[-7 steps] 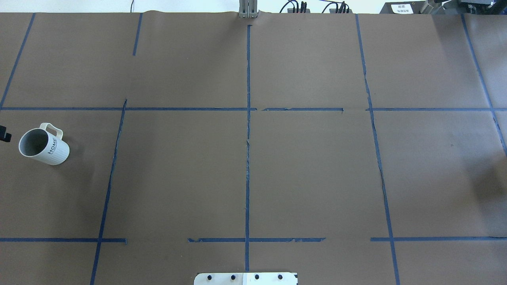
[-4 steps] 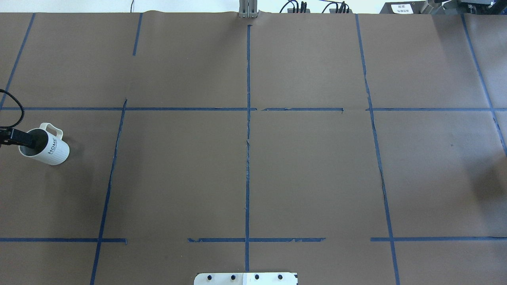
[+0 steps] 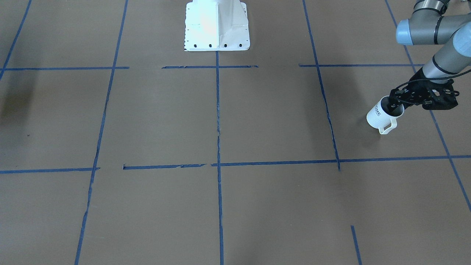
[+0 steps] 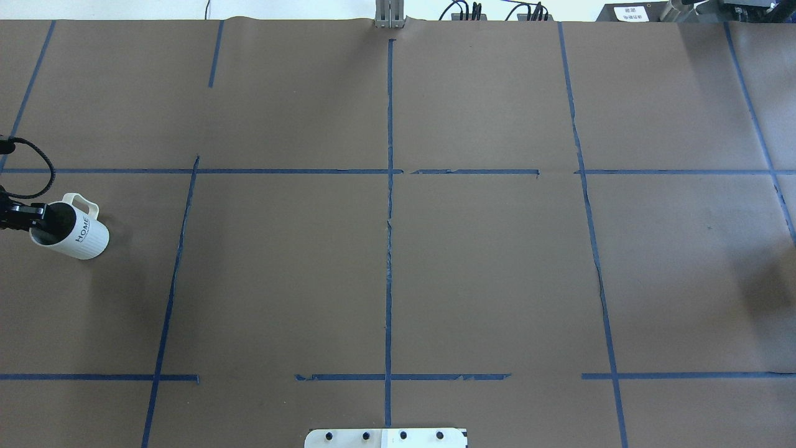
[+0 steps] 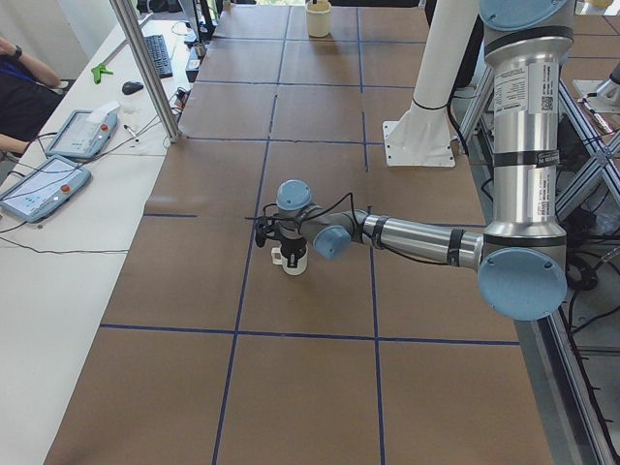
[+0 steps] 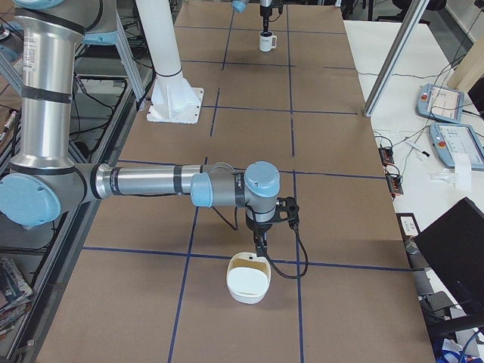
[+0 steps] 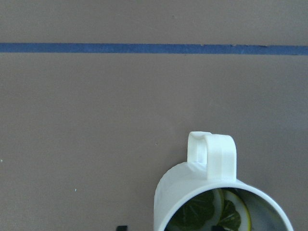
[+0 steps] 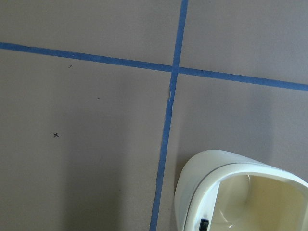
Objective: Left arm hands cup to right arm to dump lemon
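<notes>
the cup (image 3: pixel 382 117) stands upright on the tabletop (image 3: pixel 220 206), far on the robot's left side, with its handle turned away from the robot's base. the left pincer (image 3: pixel 396 106) is at its rim with fingers apart: one outside the wall, one inside the mouth, above the lemon (image 7: pixel 226 214) slice. the right pincer (image 6: pixel 261 243) hangs over a cream bowl (image 6: pixel 247 281); i cannot tell how its fingers stand.

We've got a brown paper-covered tabletop (image 4: pixel 497 280) gridded with blue tape lines (image 4: pixel 389 249). Sitting on it: a small white mug with a loop handle (image 4: pixel 81 239) near the left end, a cream rounded bowl (image 6: pixel 247 281) toward the right end, and the white metal robot base (image 3: pixel 217 25).
</notes>
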Controlling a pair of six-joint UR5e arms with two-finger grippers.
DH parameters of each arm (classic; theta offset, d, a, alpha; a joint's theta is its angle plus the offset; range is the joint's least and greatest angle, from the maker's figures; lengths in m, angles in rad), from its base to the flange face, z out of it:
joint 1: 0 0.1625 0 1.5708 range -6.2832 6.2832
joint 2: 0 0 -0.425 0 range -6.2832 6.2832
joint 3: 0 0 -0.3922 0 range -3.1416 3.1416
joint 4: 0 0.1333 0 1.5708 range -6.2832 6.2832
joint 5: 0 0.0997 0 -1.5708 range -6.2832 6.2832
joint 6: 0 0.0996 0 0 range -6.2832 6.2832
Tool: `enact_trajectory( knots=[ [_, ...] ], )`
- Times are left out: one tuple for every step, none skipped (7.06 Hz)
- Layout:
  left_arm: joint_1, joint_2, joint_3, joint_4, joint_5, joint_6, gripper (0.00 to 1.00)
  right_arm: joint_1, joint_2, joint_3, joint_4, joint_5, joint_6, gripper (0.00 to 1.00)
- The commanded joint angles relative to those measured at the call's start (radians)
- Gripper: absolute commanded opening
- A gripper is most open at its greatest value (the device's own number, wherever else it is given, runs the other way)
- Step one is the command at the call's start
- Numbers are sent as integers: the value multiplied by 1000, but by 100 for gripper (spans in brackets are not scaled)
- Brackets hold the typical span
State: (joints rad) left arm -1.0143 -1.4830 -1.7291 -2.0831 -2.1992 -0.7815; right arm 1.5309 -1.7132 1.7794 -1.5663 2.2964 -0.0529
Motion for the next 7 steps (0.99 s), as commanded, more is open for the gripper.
enact_trajectory(
  knots=[
    [-10, 15, -17, 1, -1, 4, 0, 0, 0, 0, 0, 0, -1, 100],
    [-35, 17, -18, 1, 1, 4, 0, 0, 1, 0, 2, 0, -4, 100],
    [-61, 15, -21, 6, -1, -1, 0, -2, 1, 8, 2, 2, -4, 100],
    [-72, 1, -52, 9, 1, -25, 0, -2, 4, 11, 26, 6, -7, 100],
    [-69, -17, -73, 12, -1, -162, 0, -2, -2, 3, 155, 24, -1, 100],
    [-69, -40, -84, 12, -1, -215, 0, -11, -12, -5, 207, 44, -4, 99],
    [-63, -69, -90, 37, -2, -237, 0, -59, -5, -6, 297, 54, -8, 99]
  ],
)
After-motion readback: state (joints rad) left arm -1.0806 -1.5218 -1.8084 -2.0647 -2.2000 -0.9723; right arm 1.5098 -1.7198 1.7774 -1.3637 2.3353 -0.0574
